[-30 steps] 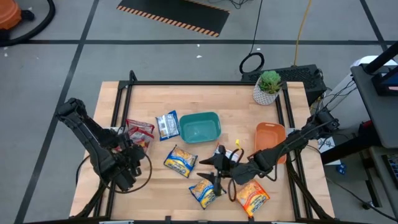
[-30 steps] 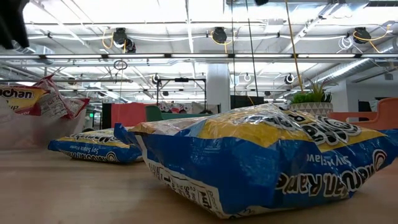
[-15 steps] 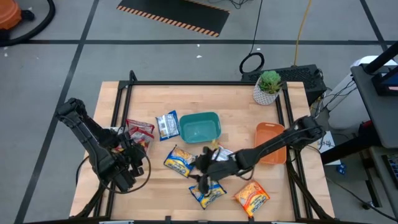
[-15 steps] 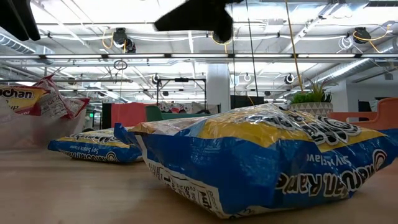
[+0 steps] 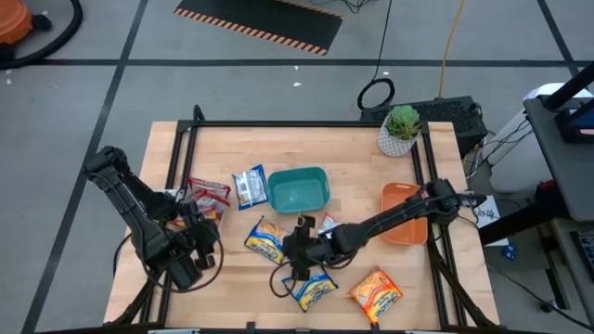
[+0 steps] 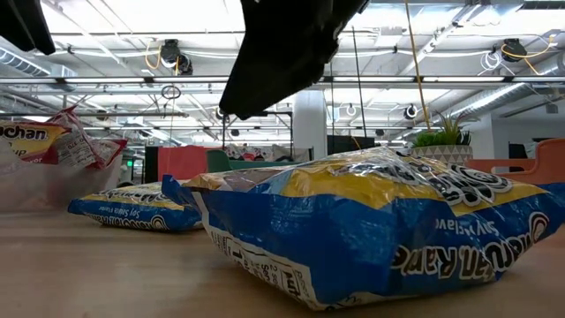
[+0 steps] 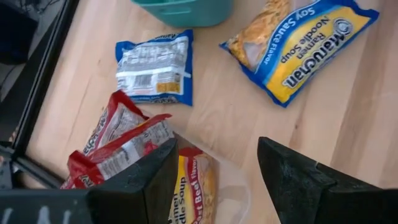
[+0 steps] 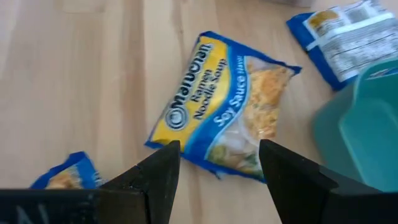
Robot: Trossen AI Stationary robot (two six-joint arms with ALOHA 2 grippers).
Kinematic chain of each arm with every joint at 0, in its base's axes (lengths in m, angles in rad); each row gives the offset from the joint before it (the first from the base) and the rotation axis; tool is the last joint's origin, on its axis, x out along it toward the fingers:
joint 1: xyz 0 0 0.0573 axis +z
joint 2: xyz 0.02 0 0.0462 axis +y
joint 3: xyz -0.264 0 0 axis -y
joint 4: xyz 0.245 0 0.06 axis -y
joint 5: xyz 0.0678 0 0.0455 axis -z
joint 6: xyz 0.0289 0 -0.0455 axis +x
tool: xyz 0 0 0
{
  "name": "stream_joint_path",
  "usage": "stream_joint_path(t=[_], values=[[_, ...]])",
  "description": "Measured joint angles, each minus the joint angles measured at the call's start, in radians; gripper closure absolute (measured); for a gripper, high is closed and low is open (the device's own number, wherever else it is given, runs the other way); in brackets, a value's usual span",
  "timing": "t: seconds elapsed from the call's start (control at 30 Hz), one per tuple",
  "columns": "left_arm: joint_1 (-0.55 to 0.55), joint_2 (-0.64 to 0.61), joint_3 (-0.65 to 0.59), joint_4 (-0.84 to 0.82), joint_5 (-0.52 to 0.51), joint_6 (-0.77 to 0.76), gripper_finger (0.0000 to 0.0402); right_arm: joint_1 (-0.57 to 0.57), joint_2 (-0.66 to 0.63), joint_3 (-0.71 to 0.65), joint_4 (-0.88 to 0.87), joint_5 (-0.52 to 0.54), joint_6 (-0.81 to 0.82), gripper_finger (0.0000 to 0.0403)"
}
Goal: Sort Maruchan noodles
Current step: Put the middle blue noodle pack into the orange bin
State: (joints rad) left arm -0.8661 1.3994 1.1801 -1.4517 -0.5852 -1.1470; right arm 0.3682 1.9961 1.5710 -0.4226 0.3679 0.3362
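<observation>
Two bare containers: teal bin (image 5: 299,190), orange tray (image 5: 402,206)

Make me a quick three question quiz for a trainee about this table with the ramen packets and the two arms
1. True or false: the teal bin holds a packet.
2. Which end effector hangs over the blue-and-yellow packets near the table's middle: A left, B right?
3. What sits in the table's far right corner?

Key: 1 false, it looks empty. 2 B, with open fingers. 3 a potted plant.
</observation>
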Motion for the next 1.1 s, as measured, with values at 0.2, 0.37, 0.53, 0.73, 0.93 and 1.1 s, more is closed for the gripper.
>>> stream_joint_path(t=[0.2, 0.37, 0.53, 0.73, 0.93, 1.1], values=[[0.0, 0.0, 0.0, 0.046, -0.02, 0.016, 0.0179, -0.02, 0.0, -0.032, -0.001, -0.004, -0.01, 0.019], [0.0, 0.0, 0.0, 0.061, -0.028, 0.017, 0.0179, -0.028, 0.0, -0.061, -0.002, -0.006, -0.007, 0.019], [0.001, 0.0, 0.0, 0.062, -0.029, 0.017, 0.0179, -0.034, 0.0, -0.09, 0.001, -0.007, -0.011, 0.019], [0.001, 0.0, 0.0, 0.062, -0.049, 0.02, 0.0179, -0.048, 0.0, -0.189, 0.106, -0.064, -0.041, 0.019], [0.001, 0.0, 0.0, 0.066, -0.051, 0.055, 0.0179, -0.057, 0.0, -0.268, 0.173, -0.062, -0.051, 0.019], [0.007, 0.0, 0.0, 0.067, -0.064, 0.071, 0.0179, -0.075, 0.0, -0.363, 0.318, -0.059, -0.059, 0.019]])
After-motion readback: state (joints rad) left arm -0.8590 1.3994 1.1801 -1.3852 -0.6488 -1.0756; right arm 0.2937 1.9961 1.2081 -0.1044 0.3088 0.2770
